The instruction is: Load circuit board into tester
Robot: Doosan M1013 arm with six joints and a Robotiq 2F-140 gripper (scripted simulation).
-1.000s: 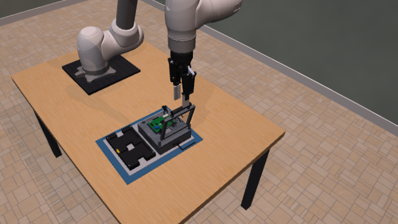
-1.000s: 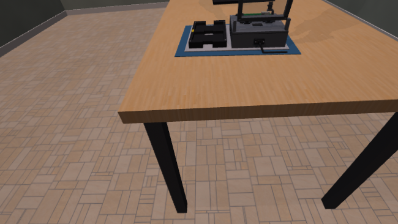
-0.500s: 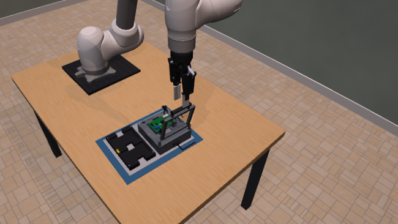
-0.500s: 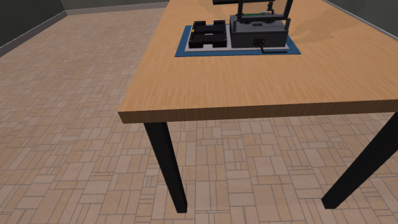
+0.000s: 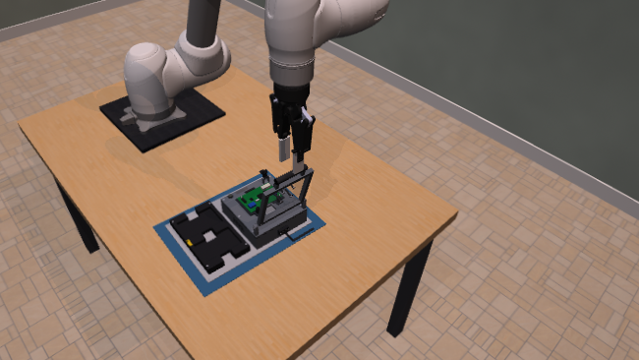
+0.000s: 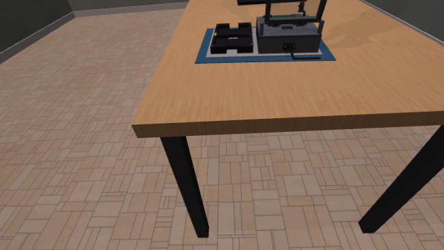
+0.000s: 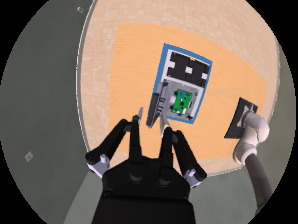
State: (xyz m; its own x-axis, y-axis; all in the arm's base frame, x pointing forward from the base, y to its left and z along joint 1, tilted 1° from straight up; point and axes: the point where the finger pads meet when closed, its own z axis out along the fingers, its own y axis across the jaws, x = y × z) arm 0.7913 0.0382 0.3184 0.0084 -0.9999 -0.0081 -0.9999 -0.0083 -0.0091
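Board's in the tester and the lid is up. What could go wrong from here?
1. The gripper hangs just above the raised lid's handle, fingers partly closed and holding nothing. Descending off-centre, a finger may slip past the handle instead of pressing it.
2. The board lies in the tester, but whether both pins pass through its holes cannot be told. Riding on a pin, it would hold the lid up and stop it latching.
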